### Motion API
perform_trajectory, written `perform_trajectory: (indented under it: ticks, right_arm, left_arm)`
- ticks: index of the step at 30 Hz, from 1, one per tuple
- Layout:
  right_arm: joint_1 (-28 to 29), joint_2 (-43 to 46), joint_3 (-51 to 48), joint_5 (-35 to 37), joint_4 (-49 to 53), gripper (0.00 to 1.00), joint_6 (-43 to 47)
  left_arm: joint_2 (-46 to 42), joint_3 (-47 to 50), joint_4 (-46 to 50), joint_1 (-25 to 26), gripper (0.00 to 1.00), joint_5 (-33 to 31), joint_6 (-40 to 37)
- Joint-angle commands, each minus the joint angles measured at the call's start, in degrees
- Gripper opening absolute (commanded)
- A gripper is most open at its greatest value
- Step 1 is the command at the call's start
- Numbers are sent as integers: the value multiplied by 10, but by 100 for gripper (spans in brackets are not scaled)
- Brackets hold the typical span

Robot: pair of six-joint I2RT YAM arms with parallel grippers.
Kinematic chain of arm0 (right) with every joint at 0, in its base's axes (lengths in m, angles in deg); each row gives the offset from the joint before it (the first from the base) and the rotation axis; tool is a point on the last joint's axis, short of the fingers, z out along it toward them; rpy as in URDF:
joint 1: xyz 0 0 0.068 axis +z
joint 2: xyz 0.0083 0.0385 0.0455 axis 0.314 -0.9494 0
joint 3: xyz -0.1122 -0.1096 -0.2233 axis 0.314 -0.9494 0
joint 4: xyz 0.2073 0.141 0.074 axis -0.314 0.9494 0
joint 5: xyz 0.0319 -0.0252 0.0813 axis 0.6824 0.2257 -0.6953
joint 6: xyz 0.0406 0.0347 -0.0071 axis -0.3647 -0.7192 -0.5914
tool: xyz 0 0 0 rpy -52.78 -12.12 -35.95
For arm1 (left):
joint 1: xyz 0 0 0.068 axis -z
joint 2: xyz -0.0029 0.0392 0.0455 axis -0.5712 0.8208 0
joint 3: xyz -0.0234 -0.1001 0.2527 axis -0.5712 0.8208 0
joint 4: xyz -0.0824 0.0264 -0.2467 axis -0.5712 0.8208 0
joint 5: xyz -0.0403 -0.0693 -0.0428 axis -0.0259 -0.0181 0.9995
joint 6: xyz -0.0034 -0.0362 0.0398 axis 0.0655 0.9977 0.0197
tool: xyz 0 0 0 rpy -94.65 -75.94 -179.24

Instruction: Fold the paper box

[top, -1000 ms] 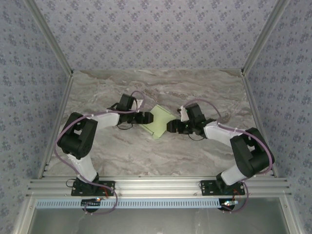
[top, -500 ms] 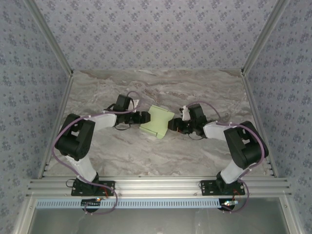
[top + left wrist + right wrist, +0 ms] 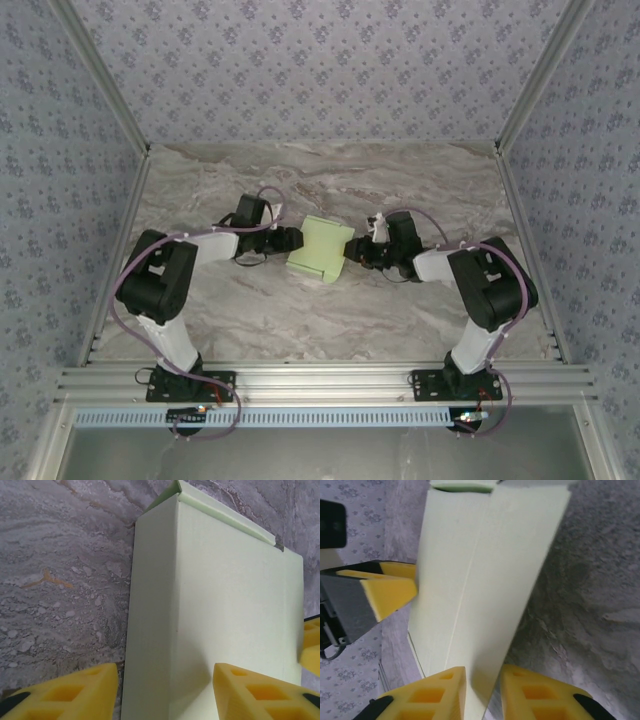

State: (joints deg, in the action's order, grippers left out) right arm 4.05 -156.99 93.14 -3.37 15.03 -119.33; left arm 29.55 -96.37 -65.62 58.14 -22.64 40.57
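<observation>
The right hand [image 3: 482, 672] pinches, the left hand [image 3: 165, 670] loosely straddles, the smooth pale-green paper box [image 3: 485, 555] over a grey-marbled table [image 3: 250, 320] between floral-papered walls [image 3: 320, 70].

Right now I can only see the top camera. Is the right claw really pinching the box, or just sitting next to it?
Observer: It looks pinched. On the right wrist camera, an edge of the box runs down between the jaws of the right claw, and they are nearly together.
Operator: What about the left claw?
Observer: The jaws of the left claw are wide apart, with the box's near end between them.
Operator: Is the box flat?
Observer: No. A long crease runs down it, and the narrow panel beside it turns down toward the table.
</observation>
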Motion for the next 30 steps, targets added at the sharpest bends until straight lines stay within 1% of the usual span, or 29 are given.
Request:
perform_trajectory:
  ticks: [1, 8, 14, 19, 23, 30]
  right_arm:
    - [-5, -16, -5, -17, -43, 23, -26]
    - [-11, -26, -15, -29, -96, 12, -61]
    - [-15, -5, -26, -34, -127, 4, -86]
    - [-18, 29, -40, -26, -144, 2, -103]
    - [-19, 59, -46, -19, -139, 0, -106]
    - [-19, 115, -50, -1, -87, 0, -84]
  left_arm:
    - [10, -3, -11, -1, 48, 19, 5]
    - [20, 7, -23, -2, 41, 31, 18]
    - [36, 22, -80, -1, 34, 84, 66]
    - [55, 25, -120, 4, 32, 117, 98]
    - [65, 19, -125, 14, 32, 115, 100]
    - [79, -1, -120, 32, 32, 115, 97]
